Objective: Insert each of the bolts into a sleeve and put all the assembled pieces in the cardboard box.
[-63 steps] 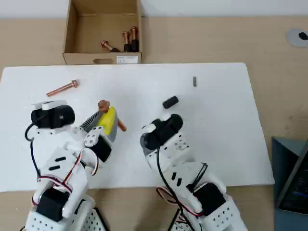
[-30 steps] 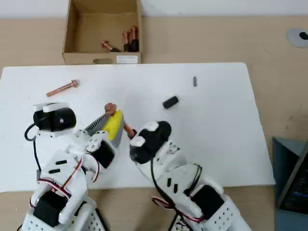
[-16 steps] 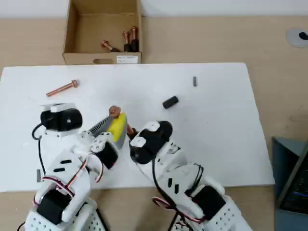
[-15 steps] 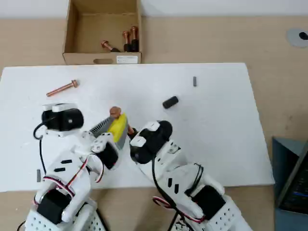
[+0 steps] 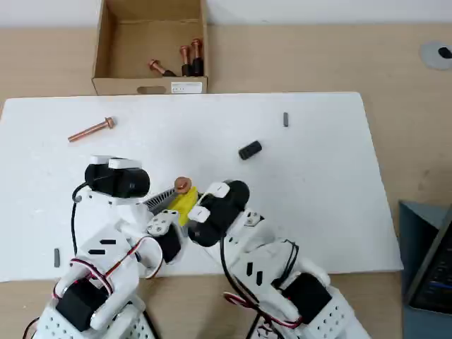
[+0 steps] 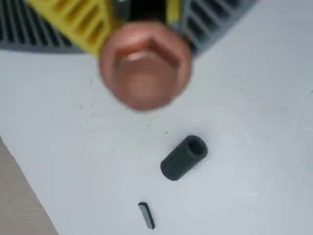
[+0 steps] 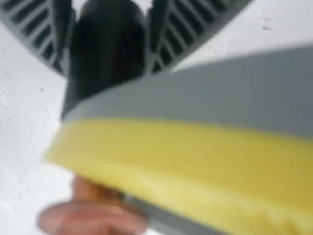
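My left gripper [image 5: 181,195] is shut on a copper bolt [image 5: 183,186], whose round head [image 6: 145,66] shows between the yellow and grey fingers in the left wrist view. Close against it on the right sits my right gripper [image 5: 197,209], shut on a black sleeve [image 7: 105,54]. In the right wrist view the left gripper's yellow finger [image 7: 195,161] crosses in front of the sleeve, with the bolt head [image 7: 93,218] below it. A second bolt [image 5: 92,130] lies at the mat's far left. A loose black sleeve [image 5: 249,150] [image 6: 184,157] lies mid-mat.
The cardboard box [image 5: 150,86] stands beyond the white mat's [image 5: 325,212] far edge, with assembled pieces [image 5: 185,60] inside at its right. A small dark pin [image 5: 286,119] [image 6: 146,215] lies past the loose sleeve. A laptop corner [image 5: 427,261] sits at the right edge.
My left gripper has carried the bolt right and nearer, up against the right gripper. The right gripper came left earlier and has since stayed almost still.
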Tool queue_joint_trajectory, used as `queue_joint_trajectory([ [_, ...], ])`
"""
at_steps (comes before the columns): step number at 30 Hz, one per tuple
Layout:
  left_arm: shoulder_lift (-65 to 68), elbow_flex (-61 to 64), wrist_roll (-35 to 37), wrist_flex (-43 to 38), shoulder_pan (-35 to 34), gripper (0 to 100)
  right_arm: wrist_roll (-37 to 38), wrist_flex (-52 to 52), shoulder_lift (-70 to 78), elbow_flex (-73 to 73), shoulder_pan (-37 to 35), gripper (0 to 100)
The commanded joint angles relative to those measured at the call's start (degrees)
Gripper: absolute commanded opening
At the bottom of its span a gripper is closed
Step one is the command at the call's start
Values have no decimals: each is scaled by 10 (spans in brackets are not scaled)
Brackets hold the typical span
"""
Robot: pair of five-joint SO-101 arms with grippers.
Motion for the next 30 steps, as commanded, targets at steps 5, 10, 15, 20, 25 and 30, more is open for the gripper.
queue_joint_trajectory([
  [5, 1, -22, -33, 8, -66, 159, 4, -18, -67, -37, -3, 9],
  [10, 1, -49, -59, 9, -93, 160, 3, -17, -67, -29, -3, 9],
  [15, 2, -76, -59, 12, -117, 160, 2, -18, -67, -20, -2, 9],
  [20, 0, -97, -59, 41, -126, 109, 2, -17, -67, -18, 0, 9],
  [25, -1, -94, -59, 40, -171, 15, 2, -16, -63, -19, 41, 9],
  [30, -1, -47, -85, 37, -287, 2, 4, -15, -62, -21, 138, 9],
])
